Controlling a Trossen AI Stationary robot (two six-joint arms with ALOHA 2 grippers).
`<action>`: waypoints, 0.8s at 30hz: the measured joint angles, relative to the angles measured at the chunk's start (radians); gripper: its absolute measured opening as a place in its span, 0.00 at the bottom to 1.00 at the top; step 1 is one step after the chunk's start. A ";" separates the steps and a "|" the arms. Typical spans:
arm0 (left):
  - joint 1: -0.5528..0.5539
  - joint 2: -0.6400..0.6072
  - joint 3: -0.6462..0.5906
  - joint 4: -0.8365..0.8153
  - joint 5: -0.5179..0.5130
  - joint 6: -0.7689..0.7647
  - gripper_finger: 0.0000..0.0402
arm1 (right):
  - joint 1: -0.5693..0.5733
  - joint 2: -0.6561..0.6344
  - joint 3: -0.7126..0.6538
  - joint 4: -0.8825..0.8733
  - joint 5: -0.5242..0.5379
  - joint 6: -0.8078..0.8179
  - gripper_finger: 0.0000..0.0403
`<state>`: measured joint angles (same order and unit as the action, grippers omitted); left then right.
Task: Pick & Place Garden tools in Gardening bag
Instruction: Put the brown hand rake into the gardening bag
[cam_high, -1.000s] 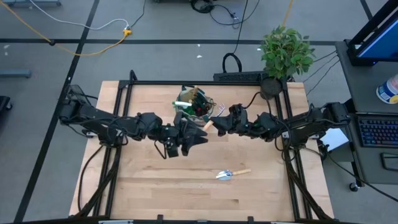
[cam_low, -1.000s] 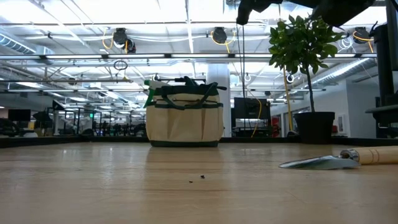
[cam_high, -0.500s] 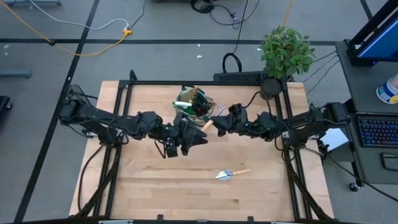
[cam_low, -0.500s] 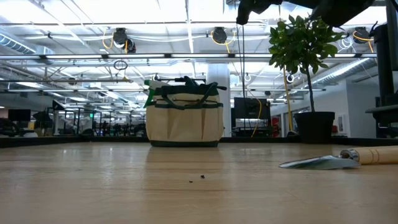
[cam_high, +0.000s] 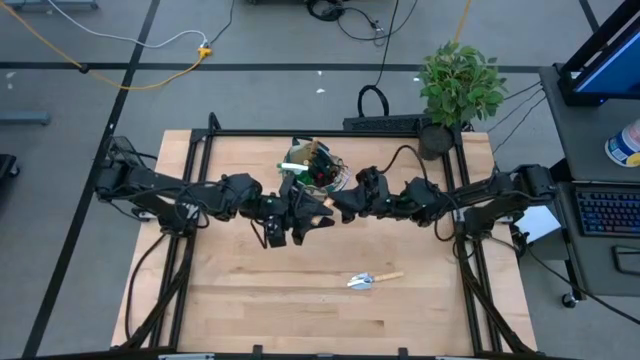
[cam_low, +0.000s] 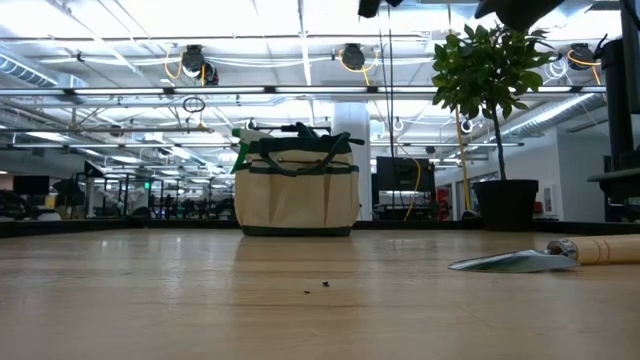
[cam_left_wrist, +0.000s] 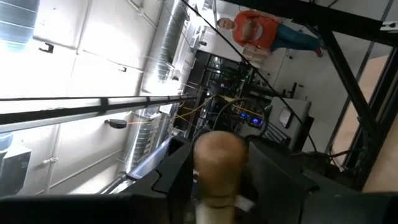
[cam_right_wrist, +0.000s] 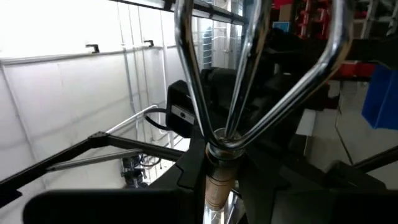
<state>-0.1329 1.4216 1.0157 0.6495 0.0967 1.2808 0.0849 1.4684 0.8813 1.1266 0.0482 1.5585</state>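
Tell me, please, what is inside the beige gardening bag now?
Green and white items and dark tool parts stick out of the gardening bag top. Its fabric wall and the two grippers above it hide anything deeper inside.

1 gardening bag (cam_high: 315, 170), 1 trowel (cam_high: 372, 279) loose on the table, 1 potted plant (cam_high: 458, 85), 2 arms.

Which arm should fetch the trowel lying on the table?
Right, probably: the trowel lies on its side of the table, handle toward it. The right claw grips the hand rake; the left claw is still part open around its handle.
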 joint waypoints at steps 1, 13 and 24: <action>0.000 0.000 0.000 0.002 0.000 0.001 0.40 | 0.000 0.008 0.005 0.002 -0.001 0.007 0.15; -0.012 0.000 0.000 -0.013 -0.009 -0.009 0.24 | -0.001 0.068 0.038 0.017 -0.049 0.052 0.15; -0.040 0.000 0.000 -0.017 -0.055 -0.014 0.15 | -0.003 0.068 0.038 0.020 -0.051 0.036 0.15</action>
<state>-0.1731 1.4216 1.0157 0.6321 0.0417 1.2664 0.0822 1.5360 0.9195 1.1469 -0.0024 1.5949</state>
